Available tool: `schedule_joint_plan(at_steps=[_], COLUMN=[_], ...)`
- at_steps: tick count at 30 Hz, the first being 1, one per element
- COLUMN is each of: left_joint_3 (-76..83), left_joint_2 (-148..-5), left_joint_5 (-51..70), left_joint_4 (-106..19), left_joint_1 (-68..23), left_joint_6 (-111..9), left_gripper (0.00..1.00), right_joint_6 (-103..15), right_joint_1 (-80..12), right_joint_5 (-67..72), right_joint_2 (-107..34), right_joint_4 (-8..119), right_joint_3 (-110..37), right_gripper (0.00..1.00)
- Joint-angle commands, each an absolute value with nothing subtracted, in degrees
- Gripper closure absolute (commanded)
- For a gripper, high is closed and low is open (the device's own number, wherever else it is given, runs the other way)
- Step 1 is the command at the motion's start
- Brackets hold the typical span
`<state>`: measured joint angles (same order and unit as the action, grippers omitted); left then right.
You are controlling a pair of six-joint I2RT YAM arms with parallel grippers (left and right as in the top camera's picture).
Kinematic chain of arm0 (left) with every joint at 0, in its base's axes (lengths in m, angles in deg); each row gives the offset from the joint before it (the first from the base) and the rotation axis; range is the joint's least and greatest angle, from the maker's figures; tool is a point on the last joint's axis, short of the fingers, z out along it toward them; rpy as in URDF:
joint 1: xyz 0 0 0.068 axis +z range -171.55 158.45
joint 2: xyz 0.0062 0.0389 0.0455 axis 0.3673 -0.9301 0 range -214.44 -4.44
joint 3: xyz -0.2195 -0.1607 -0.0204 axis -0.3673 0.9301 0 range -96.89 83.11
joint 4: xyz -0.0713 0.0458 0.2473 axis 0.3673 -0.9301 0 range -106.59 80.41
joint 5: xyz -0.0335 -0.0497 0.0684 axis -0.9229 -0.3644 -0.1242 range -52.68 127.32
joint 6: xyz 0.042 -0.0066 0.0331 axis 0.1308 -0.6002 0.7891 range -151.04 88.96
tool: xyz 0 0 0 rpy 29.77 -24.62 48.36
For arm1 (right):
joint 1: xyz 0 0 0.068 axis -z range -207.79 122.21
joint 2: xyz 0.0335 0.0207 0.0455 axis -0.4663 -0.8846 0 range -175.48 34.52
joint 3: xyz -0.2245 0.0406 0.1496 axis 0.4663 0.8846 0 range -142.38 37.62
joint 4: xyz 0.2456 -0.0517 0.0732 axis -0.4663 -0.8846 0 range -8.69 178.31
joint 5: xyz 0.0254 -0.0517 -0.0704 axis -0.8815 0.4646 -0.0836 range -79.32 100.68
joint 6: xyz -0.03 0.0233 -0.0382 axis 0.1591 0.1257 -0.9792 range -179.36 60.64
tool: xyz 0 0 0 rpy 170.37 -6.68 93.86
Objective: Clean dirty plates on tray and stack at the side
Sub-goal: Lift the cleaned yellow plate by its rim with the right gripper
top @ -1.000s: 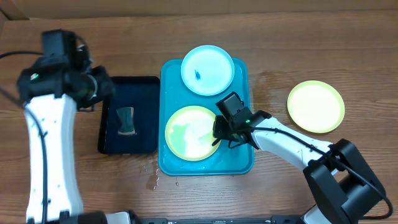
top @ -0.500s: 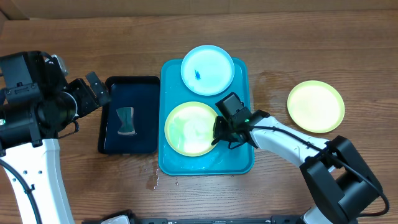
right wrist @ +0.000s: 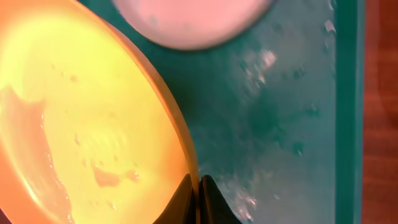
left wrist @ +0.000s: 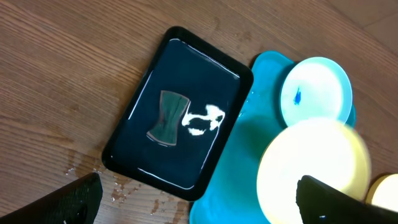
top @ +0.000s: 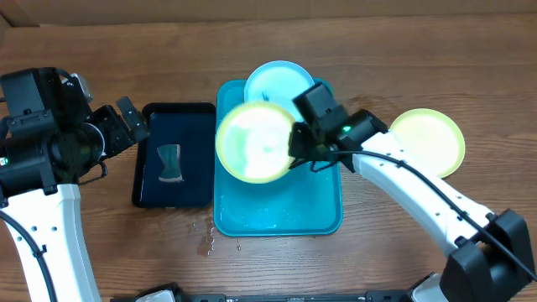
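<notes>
My right gripper (top: 295, 149) is shut on the right rim of a lime-green plate (top: 256, 141), which hangs wet above the turquoise tray (top: 277, 210). In the right wrist view the fingertips (right wrist: 198, 186) pinch the rim of that plate (right wrist: 81, 112) over the wet tray (right wrist: 280, 124). A light-blue plate (top: 281, 80) with a small blue smear lies at the tray's far end, partly hidden by the lifted plate. A second lime-green plate (top: 428, 143) rests on the table to the right. My left gripper (top: 126, 122) hovers open and holds nothing, left of the trays.
A black tray (top: 174, 189) left of the turquoise one holds a grey sponge-like piece (top: 170, 162). Water drops (top: 205, 243) lie on the wooden table near the turquoise tray's front left corner.
The right gripper has shut on the green plate's rim and lifted it off the tray, up and toward the back. The left gripper has opened wide as its arm pulled back leftward.
</notes>
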<state>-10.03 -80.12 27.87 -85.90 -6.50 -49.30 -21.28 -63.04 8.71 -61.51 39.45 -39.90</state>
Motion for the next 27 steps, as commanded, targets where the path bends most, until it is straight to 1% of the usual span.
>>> schedule_joint_plan(at_steps=[1, 6, 13, 15, 18, 21, 24, 27], left_joint_3=[-10.9, -10.9, -10.9, -10.9, -10.9, -10.9, -10.9, -10.9], left_joint_2=[-80.5, -80.5, -80.5, -80.5, -80.5, -80.5, -80.5, -80.5], left_joint_5=[27.4, 27.4, 27.4, 27.4, 27.4, 27.4, 27.4, 27.4], left_joint_4=[-85.9, -85.9, -85.9, -85.9, -85.9, -85.9, -85.9, -85.9], left_joint_1=[-6.3, -6.3, -6.3, -6.3, -6.3, -6.3, -6.3, -6.3], left_joint_6=[-49.5, -49.5, -49.5, -49.5, -49.5, -49.5, -49.5, -49.5], left_gripper=[0.00, 0.00, 0.00, 0.01, 0.00, 0.00, 0.00, 0.00], right_joint_6=[-22.3, -22.3, -22.4, -24.0, -28.5, -33.9, -43.0, -54.1], right_joint_1=[-67.6, -74.4, -80.5, -81.9, -83.8, -85.2, -86.4, -87.3], right_joint_5=[17.0, 26.9, 28.7, 30.6, 36.9, 42.5, 47.2, 51.6], right_joint_2=[-59.9, -62.8, -72.7, -75.5, -76.9, -76.9, -76.9, -76.9], right_joint_4=[43.2, 50.7, 61.7, 64.6, 67.9, 68.4, 70.2, 75.4], right_joint_3=[-42.2, -42.2, -42.2, -42.4, -43.5, -46.7, -50.8, -53.7], right_gripper=[0.96, 0.96, 0.96, 0.96, 0.96, 0.96, 0.96, 0.96])
